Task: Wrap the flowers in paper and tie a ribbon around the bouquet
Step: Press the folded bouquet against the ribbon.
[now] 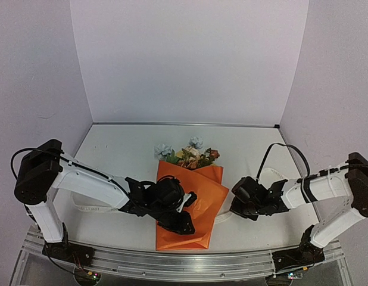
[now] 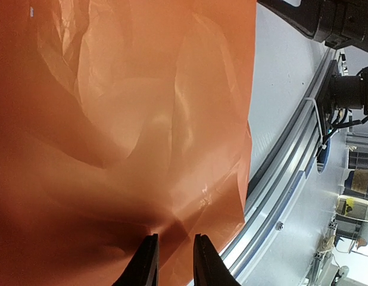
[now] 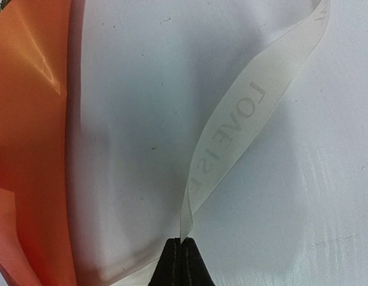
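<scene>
Orange paper [image 1: 202,199] is lying folded round the flowers [image 1: 193,156] around the middle of the tabletop [image 1: 124,155], towards the near edge. The blooms are poking out of its far end.

The left pincer [image 2: 175,265] is down over the near-left part of the paper. Its jaws are only a narrow slot apart, with a creased bit of orange sheet right at the tips. Honestly I can't tell from the wrist view if it's got hold of that crease or is just sitting on it; looks like nothing's clamped.

The right pincer [image 3: 181,262] is just off the paper's right edge, not touching it. It's shut tight on the cream ribbon [image 3: 231,128], which rises out of the tips and arcs away over the bare tabletop. You can read "LOVE IS" printed on it.
</scene>
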{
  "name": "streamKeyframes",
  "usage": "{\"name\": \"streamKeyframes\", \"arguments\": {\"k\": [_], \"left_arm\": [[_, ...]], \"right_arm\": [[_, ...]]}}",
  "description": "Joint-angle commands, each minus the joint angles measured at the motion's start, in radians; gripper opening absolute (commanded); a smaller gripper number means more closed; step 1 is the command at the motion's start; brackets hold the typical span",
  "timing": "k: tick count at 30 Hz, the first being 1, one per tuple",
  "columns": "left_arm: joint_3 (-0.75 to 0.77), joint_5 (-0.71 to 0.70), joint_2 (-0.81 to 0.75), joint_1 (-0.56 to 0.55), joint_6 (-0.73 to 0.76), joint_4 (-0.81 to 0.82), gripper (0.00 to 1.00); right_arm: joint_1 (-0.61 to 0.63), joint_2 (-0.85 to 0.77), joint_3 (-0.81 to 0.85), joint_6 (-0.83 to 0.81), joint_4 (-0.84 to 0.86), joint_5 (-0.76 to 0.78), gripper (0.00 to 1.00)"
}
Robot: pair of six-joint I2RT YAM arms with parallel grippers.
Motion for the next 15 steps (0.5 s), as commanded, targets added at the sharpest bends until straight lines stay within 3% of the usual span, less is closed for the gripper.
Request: {"name": "streamKeyframes", "arguments": {"k": [1, 11, 15], "left_arm": [[0.041, 0.012, 0.023, -0.007, 0.010, 0.006, 0.23], [0.039, 0.011, 0.044, -0.007, 0.003, -0.001, 0.21], [0.032, -0.057, -0.002, -0.005, -0.006, -0.029, 0.22]], "right_arm": [[-0.038, 0.019, 0.027, -0.028, 0.025, 0.000, 0.00], [-0.116, 0.017, 0.032, -0.041, 0.055, 0.021, 0.00], [-0.116, 0.025, 0.031, -0.037, 0.074, 0.000, 0.00]]}}
